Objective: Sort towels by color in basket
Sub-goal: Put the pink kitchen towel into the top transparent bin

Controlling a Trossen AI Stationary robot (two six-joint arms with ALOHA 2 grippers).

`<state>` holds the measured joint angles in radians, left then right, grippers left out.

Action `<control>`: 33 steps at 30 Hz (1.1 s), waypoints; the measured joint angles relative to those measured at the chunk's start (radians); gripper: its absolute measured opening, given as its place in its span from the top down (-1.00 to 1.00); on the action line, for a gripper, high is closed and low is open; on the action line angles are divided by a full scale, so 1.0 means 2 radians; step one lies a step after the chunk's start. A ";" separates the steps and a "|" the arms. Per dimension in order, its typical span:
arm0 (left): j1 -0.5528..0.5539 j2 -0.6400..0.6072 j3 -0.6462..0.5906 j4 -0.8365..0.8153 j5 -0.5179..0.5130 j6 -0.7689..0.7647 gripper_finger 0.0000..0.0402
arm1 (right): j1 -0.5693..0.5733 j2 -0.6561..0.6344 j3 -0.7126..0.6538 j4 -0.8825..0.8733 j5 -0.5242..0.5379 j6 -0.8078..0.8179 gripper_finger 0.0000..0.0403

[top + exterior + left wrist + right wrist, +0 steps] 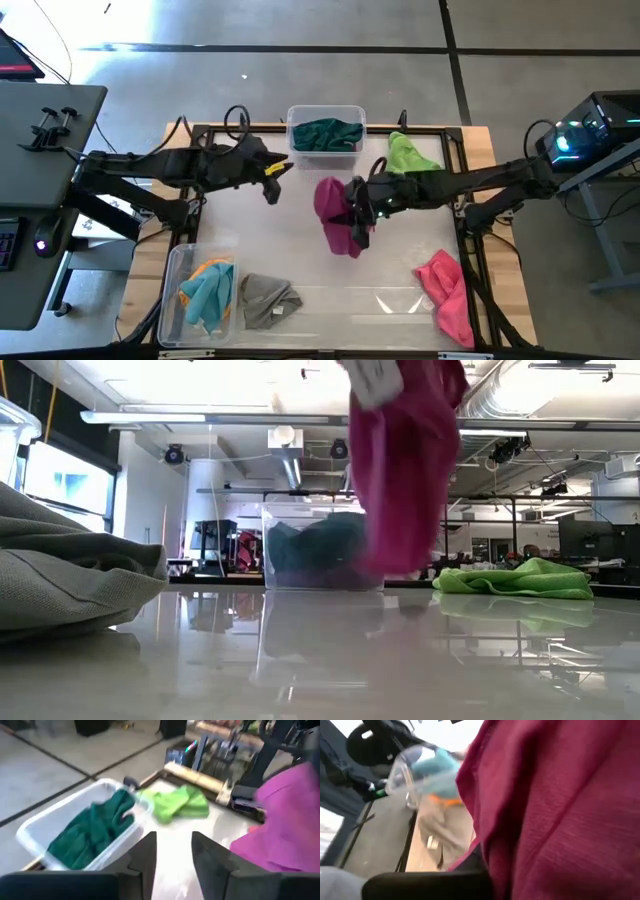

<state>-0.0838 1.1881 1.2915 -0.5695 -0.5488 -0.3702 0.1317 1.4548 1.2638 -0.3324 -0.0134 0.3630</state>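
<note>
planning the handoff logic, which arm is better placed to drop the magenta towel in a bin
Right. Its tool already holds the hanging magenta soft cloth towel above mid-table, near the clear plastic bin of dark green cloth. The left tool is open and empty.

White table (300, 250), bins (326, 150), loose towels (445, 290)

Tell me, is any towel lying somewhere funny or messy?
Yes. The grey towel lies crumpled on the table beside the bin holding the cyan towel, not in it. The pink towel lies crumpled just inside the table's near right edge. The right gripper holds the magenta towel dangling.
</note>
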 joint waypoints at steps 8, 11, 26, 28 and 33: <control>-0.028 0.025 0.000 0.007 0.056 0.034 0.34 | -0.040 0.006 -0.194 0.325 -0.142 0.235 0.97; -0.054 0.057 0.000 0.073 0.072 0.098 0.35 | -0.047 0.006 -0.225 0.396 -0.146 0.286 0.96; -0.065 0.195 0.000 0.295 0.094 0.187 -0.33 | -0.062 0.005 -0.223 0.472 -0.186 0.296 0.95; -0.066 0.195 0.000 0.280 0.095 0.204 -0.42 | -0.062 0.005 -0.223 0.473 -0.195 0.301 0.95; -0.066 0.195 0.000 0.234 0.096 0.210 -0.49 | -0.062 0.005 -0.223 0.482 -0.205 0.307 0.96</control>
<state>-0.2165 1.5791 1.2919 -0.1011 -0.3561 0.0498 0.0071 1.4643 0.8177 0.6311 -0.4240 0.9763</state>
